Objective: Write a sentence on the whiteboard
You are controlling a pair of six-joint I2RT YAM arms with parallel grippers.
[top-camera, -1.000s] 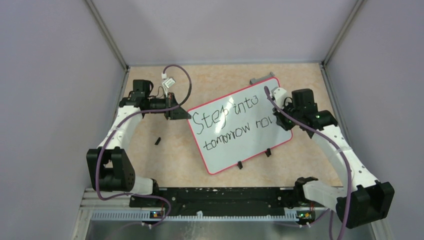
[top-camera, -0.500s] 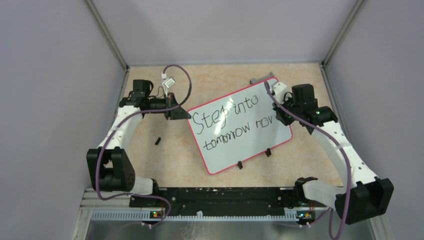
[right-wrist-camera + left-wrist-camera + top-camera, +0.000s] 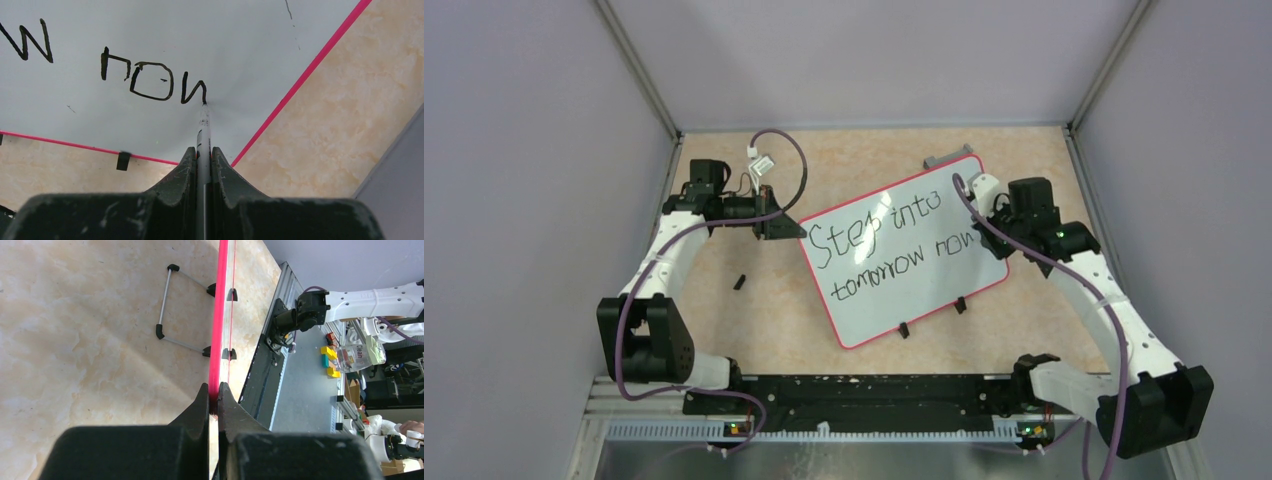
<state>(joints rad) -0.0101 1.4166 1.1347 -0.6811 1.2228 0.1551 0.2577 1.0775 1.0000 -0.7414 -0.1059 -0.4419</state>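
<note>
The beige table (image 3: 764, 330) carries the whiteboard (image 3: 894, 305), a small black piece (image 3: 739, 282) and a grey bar (image 3: 944, 160).

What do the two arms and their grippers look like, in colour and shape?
The left arm and right arm have white links, black joint blocks and a purple cable along each. The left gripper and right gripper have black, wedge-shaped fingers; the right pair shows pale scuffs.

One whiteboard (image 3: 914, 295); one sentence (image 3: 889, 245); two clips (image 3: 904, 330); one marker (image 3: 203, 125); one grey bar (image 3: 944, 158); one black bit (image 3: 739, 282), maybe cap.
</note>
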